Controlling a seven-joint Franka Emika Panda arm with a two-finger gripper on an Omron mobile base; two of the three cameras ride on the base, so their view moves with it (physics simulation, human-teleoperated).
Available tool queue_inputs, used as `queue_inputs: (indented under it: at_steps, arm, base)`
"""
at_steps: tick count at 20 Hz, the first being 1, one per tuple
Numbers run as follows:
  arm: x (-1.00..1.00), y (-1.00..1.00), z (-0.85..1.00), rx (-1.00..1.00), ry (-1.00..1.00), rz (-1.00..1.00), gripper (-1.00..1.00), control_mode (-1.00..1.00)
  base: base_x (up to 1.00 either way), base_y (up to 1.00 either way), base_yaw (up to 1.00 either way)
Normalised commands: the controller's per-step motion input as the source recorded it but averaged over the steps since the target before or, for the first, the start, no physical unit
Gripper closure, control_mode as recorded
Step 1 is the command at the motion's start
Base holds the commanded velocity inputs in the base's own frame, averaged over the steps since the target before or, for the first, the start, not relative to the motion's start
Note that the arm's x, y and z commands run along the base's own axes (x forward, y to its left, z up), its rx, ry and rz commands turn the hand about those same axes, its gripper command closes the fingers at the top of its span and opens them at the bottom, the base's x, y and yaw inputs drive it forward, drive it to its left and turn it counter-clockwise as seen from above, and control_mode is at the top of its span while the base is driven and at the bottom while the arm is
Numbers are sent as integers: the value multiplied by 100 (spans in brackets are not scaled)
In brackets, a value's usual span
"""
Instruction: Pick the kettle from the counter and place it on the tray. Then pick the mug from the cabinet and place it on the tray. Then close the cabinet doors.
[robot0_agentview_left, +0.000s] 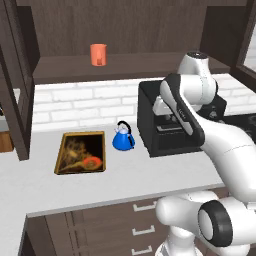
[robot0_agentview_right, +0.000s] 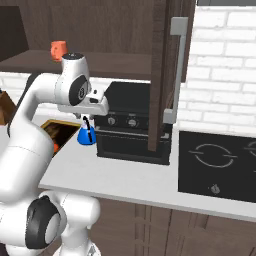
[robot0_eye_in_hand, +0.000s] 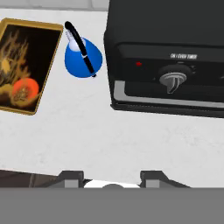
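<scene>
The blue kettle stands on the white counter, between the gold-rimmed tray and a black oven. My gripper hovers above the counter, open, with nothing between its fingers. It is high over the oven's front, to the kettle's right, and the kettle lies ahead of it at upper left in the hand view. The orange mug stands on the shelf of the dark cabinet. The cabinet doors hang open. The tray carries nothing.
A black countertop oven sits right beside the kettle. A black cooktop lies further right. The open right door juts out over the oven. Brown drawer fronts run below the counter edge.
</scene>
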Motion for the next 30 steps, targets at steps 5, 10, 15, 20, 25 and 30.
queue_inputs:
  at_steps: [5,10,15,20,25,30]
  arm:
    - [-32,21,-7,-2,-2,6,-100,-100]
    - [-15,90,-40,-7,-9,8,-100,-100]
    - [3,22,-7,-2,3,0,-100,-100]
    - [16,3,0,-2,4,0,-100,-100]
    - [41,10,-5,-3,0,-1,-100,-100]
    - [56,32,-11,-2,0,-1,-100,-100]
  base:
    - [0,0,0]
    - [0,0,0]
    - [0,0,0]
    - [0,0,0]
    - [0,0,0]
    - [0,0,0]
